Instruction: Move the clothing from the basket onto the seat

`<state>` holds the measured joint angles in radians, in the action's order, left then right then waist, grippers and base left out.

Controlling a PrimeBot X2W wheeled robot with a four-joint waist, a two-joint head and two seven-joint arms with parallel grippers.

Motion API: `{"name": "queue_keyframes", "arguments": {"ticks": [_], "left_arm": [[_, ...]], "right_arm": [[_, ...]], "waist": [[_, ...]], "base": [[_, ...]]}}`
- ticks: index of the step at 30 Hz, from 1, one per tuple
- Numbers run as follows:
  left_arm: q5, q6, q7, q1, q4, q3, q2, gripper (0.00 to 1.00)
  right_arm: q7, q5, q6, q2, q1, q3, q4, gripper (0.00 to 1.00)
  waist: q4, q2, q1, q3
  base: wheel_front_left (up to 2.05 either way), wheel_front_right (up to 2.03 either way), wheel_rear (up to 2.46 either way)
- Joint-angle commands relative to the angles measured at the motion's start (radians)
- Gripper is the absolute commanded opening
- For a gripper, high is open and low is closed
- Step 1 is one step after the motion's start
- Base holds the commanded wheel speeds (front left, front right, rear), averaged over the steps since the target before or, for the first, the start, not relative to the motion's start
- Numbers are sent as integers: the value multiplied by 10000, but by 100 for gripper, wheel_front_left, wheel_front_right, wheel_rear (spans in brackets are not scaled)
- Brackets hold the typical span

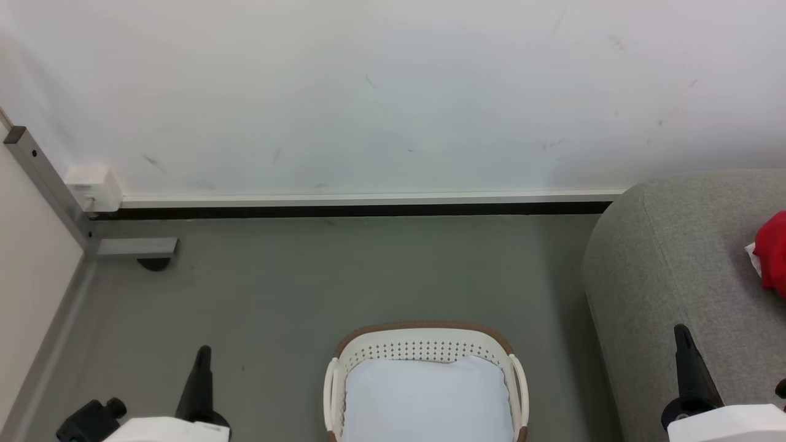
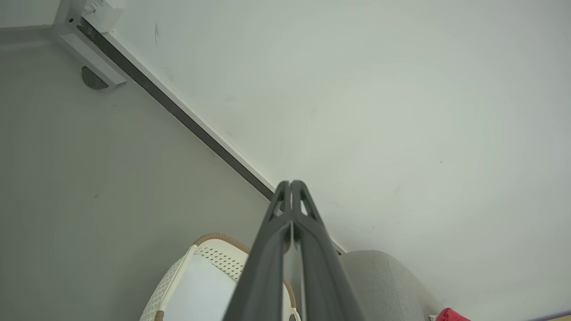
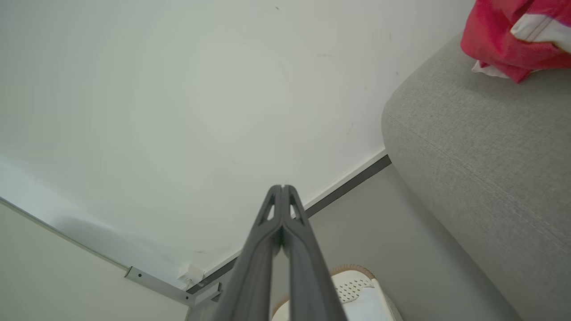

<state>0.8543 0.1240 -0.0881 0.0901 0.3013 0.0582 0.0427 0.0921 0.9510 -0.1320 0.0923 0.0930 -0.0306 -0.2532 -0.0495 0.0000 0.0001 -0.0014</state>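
Lying on the seat point(image 1: 669, 264), red clothing point(image 1: 775, 248) shows at head view's right edge. Basket point(image 1: 424, 328) on floor beside seat holds white liner point(image 1: 427, 399). Left claw point(image 1: 203, 353) and right claw point(image 1: 680, 333) both pressed together, gripping nothing, flanking basket.

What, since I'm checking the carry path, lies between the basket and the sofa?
Only bare grey floor separates the basket and the sofa; the head view shows that strip with nothing standing on it.
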Motion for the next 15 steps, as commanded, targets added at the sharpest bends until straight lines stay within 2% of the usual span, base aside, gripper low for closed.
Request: {"name": "queue_keyframes", "arguments": {"ticks": [1,15], "left_arm": [[436,41,91,181,-182,69,68,0],[1948,53,504,197,-268,181,78,0]], "right_arm": [[-70,351,8,5,192,94,149,0],[-484,1692,10,-72,192,366,148,0]], "waist": [[10,0,-1,1],[87,0,-1,8]], "base": [[0,0,0],[0,0,0]]}}
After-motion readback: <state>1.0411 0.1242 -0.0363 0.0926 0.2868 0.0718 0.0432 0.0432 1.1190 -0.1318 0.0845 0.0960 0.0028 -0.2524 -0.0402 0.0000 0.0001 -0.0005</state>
